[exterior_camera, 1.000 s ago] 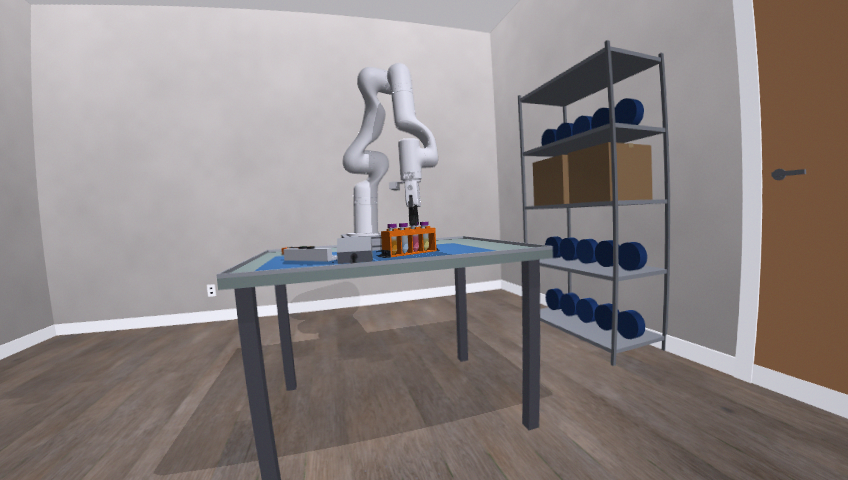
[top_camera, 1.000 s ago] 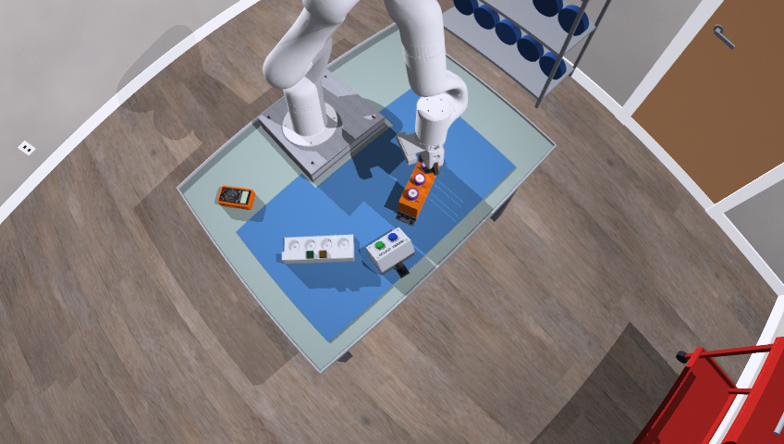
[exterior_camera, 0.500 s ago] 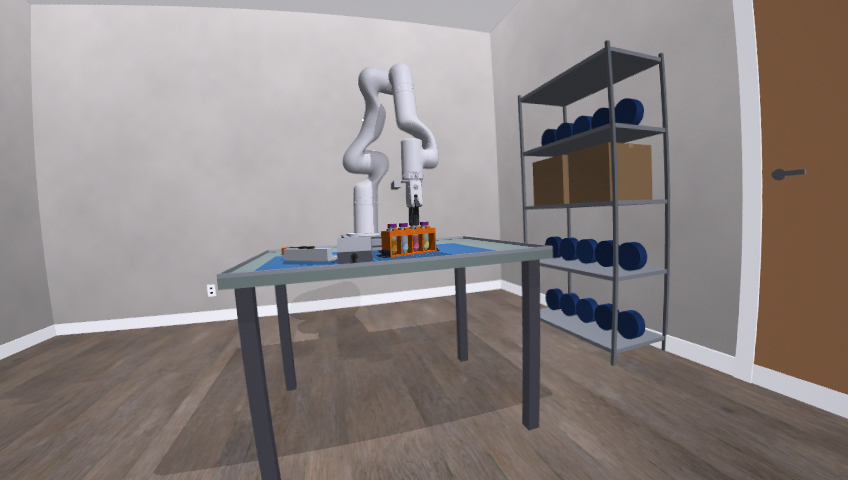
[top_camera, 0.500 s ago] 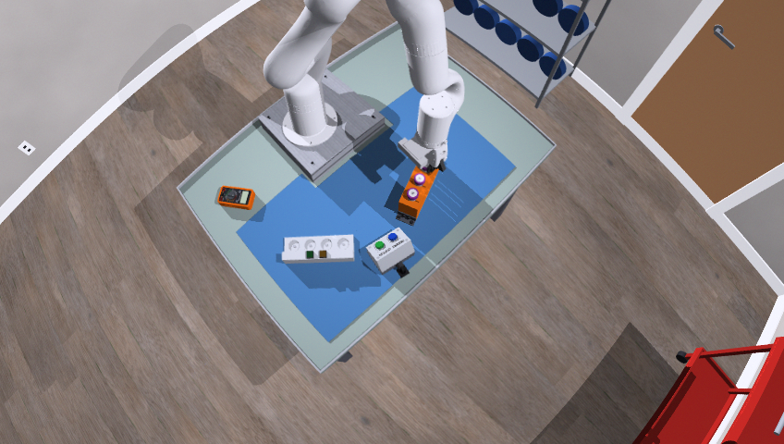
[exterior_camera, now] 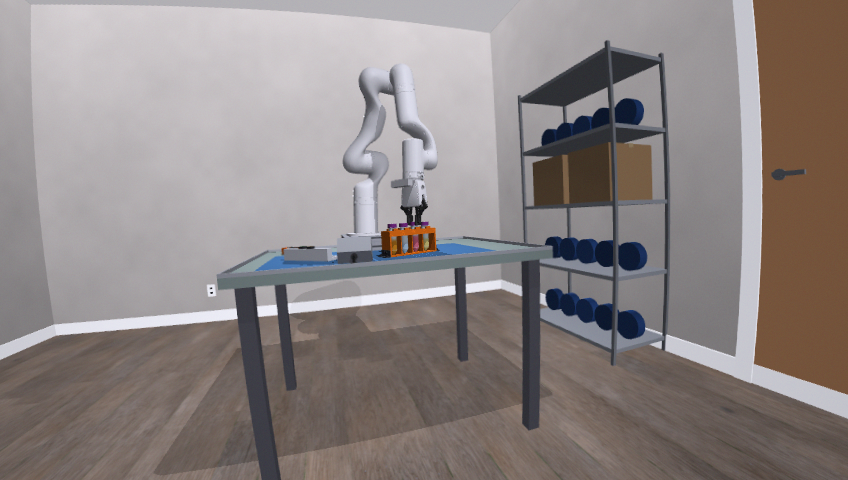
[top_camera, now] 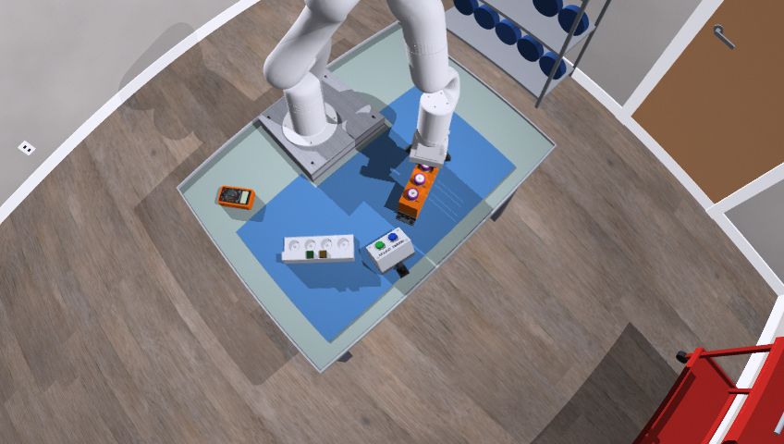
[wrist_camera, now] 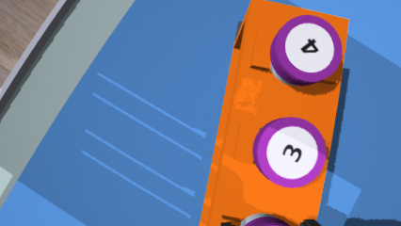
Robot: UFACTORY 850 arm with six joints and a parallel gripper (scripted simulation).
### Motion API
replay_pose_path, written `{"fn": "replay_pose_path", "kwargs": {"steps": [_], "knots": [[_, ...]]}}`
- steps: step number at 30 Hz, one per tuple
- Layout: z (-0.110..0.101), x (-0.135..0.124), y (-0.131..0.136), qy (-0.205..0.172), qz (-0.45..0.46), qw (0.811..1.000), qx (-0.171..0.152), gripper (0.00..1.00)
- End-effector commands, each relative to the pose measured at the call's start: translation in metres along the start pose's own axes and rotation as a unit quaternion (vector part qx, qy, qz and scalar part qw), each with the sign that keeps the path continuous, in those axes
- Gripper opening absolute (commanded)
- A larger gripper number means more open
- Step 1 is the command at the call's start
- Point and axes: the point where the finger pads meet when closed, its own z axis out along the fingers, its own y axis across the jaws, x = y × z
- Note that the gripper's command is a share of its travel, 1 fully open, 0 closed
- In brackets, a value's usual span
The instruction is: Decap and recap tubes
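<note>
Arm pose: the arm (top_camera: 423, 52) (exterior_camera: 406, 107) arches high, its wrist pointing down over the orange decapping station (top_camera: 408, 207) (exterior_camera: 386, 235) (wrist_camera: 264, 101).
Jaws: the jaws (top_camera: 429, 154) (exterior_camera: 414, 222) stand partly open, closed around tube 2's cap (top_camera: 425, 167) (exterior_camera: 412, 224) (wrist_camera: 265, 221).
Held cap: at tube 2's place in the station.
Neighbours: cap 3 (top_camera: 419, 178) (exterior_camera: 402, 225) (wrist_camera: 292, 152) and cap 4 (top_camera: 412, 192) (exterior_camera: 391, 226) (wrist_camera: 308, 49) sit on their tubes.
Station: on the table (top_camera: 320, 360) (exterior_camera: 380, 270) (wrist_camera: 71, 89).

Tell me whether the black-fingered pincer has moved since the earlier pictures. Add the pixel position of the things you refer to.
Yes. The black-fingered pincer (top_camera: 428, 164) (exterior_camera: 414, 221) (wrist_camera: 269, 223) has turned: its white side bracket (top_camera: 426, 157) (exterior_camera: 401, 183), previously beside the orange tube rack (top_camera: 408, 206) (exterior_camera: 386, 243) (wrist_camera: 278, 104), now crosses its far end in the top view.
</note>
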Motion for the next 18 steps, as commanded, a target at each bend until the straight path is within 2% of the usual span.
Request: {"fn": "replay_pose_path", "kwargs": {"steps": [1,8,15,16,18], "knots": [[-0.0007,0.0005,-0.001,-0.021,-0.104,0.994,0.006,0.0],[-0.0009,0.0005,-0.001,-0.02,-0.276,0.961,0.01,0.0],[-0.0009,0.0005,-0.001,-0.02,-0.286,0.958,0.01,0.0],[-0.0009,0.0005,-0.001,-0.02,-0.286,0.958,0.01,0.46],[-0.001,0.0005,-0.001,-0.02,-0.286,0.958,0.01,0.46]]}}
